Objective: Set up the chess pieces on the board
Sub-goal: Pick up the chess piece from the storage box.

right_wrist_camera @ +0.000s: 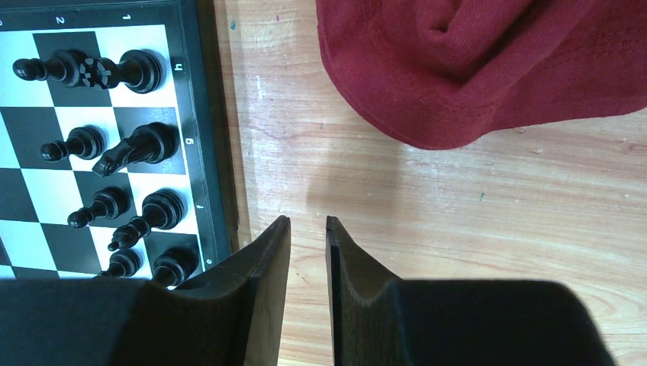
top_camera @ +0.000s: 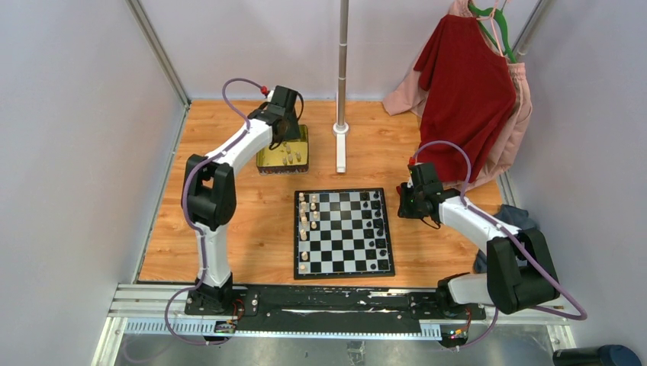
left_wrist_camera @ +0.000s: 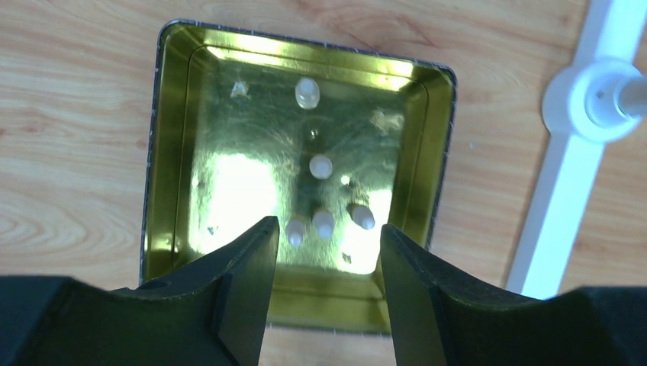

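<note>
The board (top_camera: 347, 229) lies flat in the middle of the wooden table. Cream pieces (top_camera: 304, 221) stand along its left side and black pieces (top_camera: 378, 221) along its right side. The black pieces (right_wrist_camera: 145, 141) also show in the right wrist view. Several more cream pieces (left_wrist_camera: 321, 166) stand inside a gold tin (left_wrist_camera: 164, 152) at the back left. My left gripper (left_wrist_camera: 326, 229) hovers open and empty over the tin's near end (top_camera: 284, 143). My right gripper (right_wrist_camera: 307, 221) hangs over bare wood just right of the board (top_camera: 402, 206), its jaws a narrow gap apart and empty.
A white pole on a base (top_camera: 341, 130) stands behind the board, right of the tin, and shows in the left wrist view (left_wrist_camera: 603, 95). Red and pink garments (top_camera: 465, 84) hang at the back right; the red cloth (right_wrist_camera: 488, 69) reaches the table by my right gripper.
</note>
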Controlling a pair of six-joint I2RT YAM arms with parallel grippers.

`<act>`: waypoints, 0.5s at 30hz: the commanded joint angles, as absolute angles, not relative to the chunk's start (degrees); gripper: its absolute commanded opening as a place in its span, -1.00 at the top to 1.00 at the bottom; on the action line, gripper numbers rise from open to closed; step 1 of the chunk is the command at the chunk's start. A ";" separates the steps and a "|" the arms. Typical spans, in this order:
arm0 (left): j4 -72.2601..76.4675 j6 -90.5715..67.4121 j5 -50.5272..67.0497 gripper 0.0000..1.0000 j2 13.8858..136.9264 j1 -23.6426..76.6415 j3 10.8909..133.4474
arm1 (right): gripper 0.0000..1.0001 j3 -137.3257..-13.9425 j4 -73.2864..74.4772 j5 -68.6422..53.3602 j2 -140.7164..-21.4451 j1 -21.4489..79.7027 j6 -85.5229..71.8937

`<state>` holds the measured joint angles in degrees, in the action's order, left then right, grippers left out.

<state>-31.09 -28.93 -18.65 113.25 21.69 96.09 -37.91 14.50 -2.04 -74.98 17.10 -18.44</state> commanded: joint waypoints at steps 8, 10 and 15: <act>-29.12 -28.83 -15.13 -0.13 123.16 19.30 103.90 | 0.43 -37.21 14.08 -2.89 -78.25 17.49 -18.73; -28.90 -28.79 -14.80 -0.13 123.98 19.04 103.91 | 0.43 -37.39 13.91 -2.82 -78.91 17.49 -18.78; -28.36 -28.70 -14.42 -0.12 125.43 18.47 103.62 | 0.43 -37.70 14.02 -2.30 -79.69 17.49 -18.77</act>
